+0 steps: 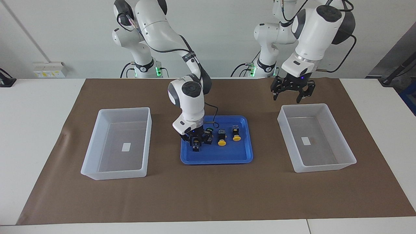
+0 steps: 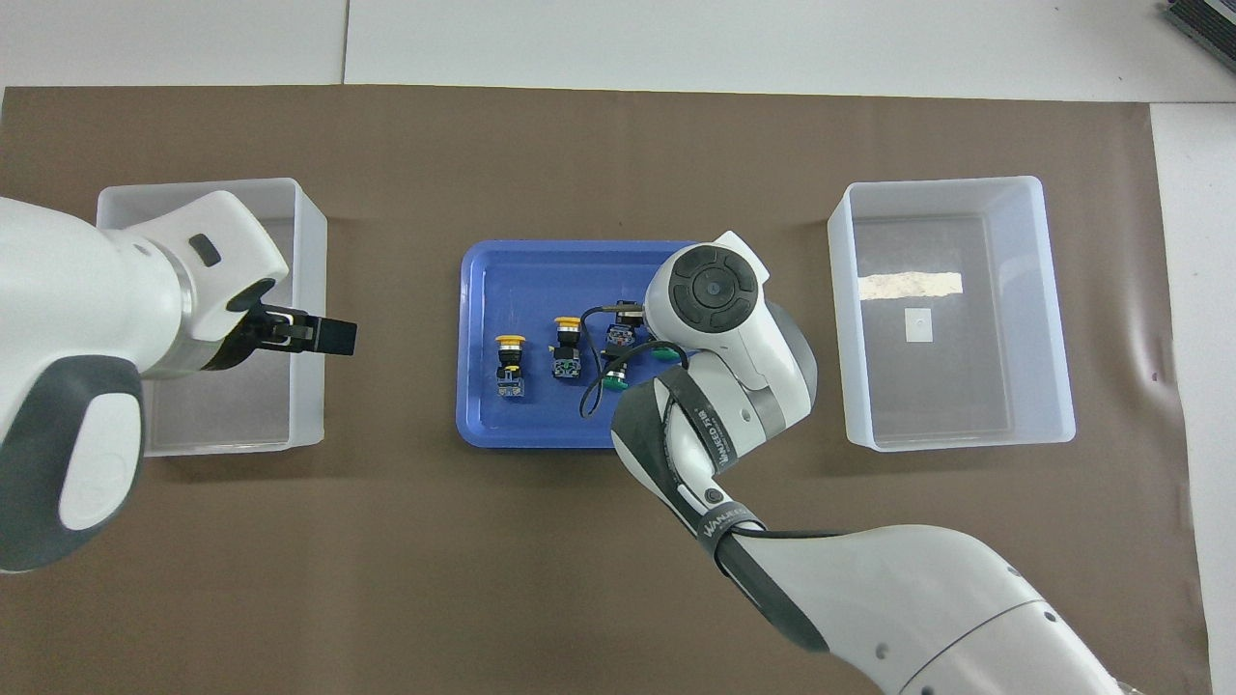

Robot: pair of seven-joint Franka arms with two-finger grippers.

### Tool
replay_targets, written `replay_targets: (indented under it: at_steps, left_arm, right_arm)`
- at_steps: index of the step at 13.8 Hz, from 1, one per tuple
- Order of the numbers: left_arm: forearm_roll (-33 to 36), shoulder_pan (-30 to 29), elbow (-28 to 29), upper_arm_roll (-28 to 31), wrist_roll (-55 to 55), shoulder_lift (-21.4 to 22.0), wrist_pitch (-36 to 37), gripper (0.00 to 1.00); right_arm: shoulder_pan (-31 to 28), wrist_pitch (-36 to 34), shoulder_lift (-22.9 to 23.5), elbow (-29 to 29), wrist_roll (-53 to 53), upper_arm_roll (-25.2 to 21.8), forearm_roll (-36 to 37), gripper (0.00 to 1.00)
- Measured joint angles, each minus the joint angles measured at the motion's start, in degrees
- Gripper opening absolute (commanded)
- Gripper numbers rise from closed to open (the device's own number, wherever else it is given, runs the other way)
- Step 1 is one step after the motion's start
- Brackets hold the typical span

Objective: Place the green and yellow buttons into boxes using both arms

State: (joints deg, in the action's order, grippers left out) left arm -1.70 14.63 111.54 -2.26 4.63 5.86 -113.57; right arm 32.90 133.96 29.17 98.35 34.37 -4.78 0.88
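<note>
All four buttons sit in the blue tray [image 1: 241, 158]: two yellow ones [image 1: 222, 142], two green [image 1: 208, 130]. Right hand [image 1: 195, 141] is down in the tray, closing on a green button [image 1: 196, 146]. Both boxes [image 1: 97, 156] beside the tray hold only a label. Left hand [image 1: 291, 96] is spread, up by the box [image 1: 344, 146] at its end.

From overhead, the right arm's wrist [image 2: 715, 299] covers its own gripper and the green button under it, so we cannot see any contact there. In the facing view the right gripper [image 1: 196, 140] hides most of that green button [image 1: 196, 146]. The left arm [image 2: 87, 338] runs off the overhead picture's edge and covers part of one box [image 2: 307, 241].
</note>
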Motion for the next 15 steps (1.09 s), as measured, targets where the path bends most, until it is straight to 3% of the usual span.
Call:
replay_targets:
  at_steps: [3, 5, 7, 10, 13, 15]
  left_arm:
    - [0.0, 4.7, 6.3, -0.1, 6.8, -1.5, -9.3, 1.00]
    - [0.0, 7.5, 8.8, -0.1, 10.5, -4.2, -15.4, 1.00]
    - [0.0, 9.3, 11.5, -0.1, 12.7, -6.5, -22.5, 1.00]
    - [0.0, 10.2, 14.0, -0.1, 13.4, -7.5, -26.8, 1.00]
    - [0.0, 11.0, 14.9, -0.1, 15.3, -9.8, -30.8, 1.00]
    - [0.0, 12.4, 15.2, -0.1, 18.5, -13.3, -34.8, 1.00]
  right_arm:
    - [-1.0, -1.2, -2.4, -1.0, -0.2, -0.5, 0.0, 0.00]
    - [-3.9, -7.5, -6.6, -3.2, -3.4, -0.7, 0.0, 0.00]
    - [-8.1, -14.3, -11.8, -4.7, -10.9, -0.8, -0.4, 0.00]
    - [-15.5, -19.9, -15.9, -4.6, -24.3, -0.9, -1.9, 0.00]
    - [-22.8, -20.0, -15.9, -2.6, -36.2, -1.0, -2.3, 0.00]
    - [-26.5, -16.0, -15.5, 1.0, -41.6, -1.0, -3.8, 0.00]
